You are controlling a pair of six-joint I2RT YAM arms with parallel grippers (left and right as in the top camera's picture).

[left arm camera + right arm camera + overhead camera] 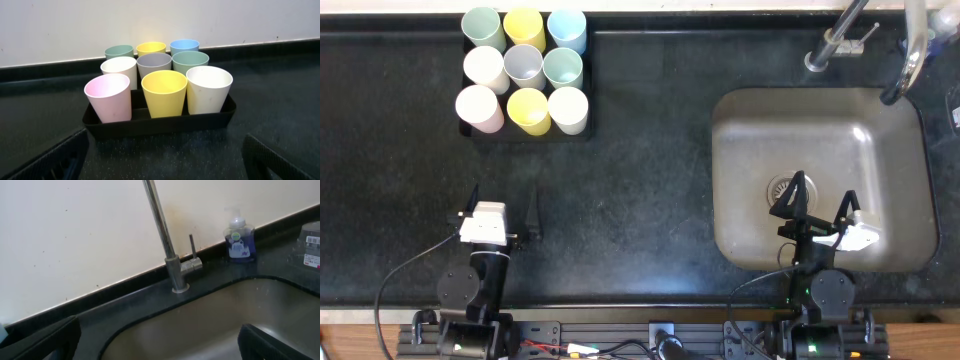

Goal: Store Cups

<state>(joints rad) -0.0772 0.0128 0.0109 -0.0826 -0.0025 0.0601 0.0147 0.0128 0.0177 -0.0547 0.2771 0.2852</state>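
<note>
A black tray [588, 118] [150, 127] at the back left of the dark counter holds several upright cups in pastel colours, among them a pink cup [479, 108] [108, 97], a yellow cup [528, 110] [164, 92] and a white cup [568, 109] [208, 89] in the row nearest me. My left gripper [504, 208] [165, 160] is open near the front of the counter, well short of the tray, with nothing between its fingers. My right gripper [822, 205] [160, 340] is open and empty over the steel sink [880, 130] [210, 315].
A chrome faucet [840, 35] [165, 235] rises behind the sink. A blue soap bottle [240, 240] stands by the wall, and a clear container [311, 245] sits beside the sink. Bare dark counter lies between tray and sink.
</note>
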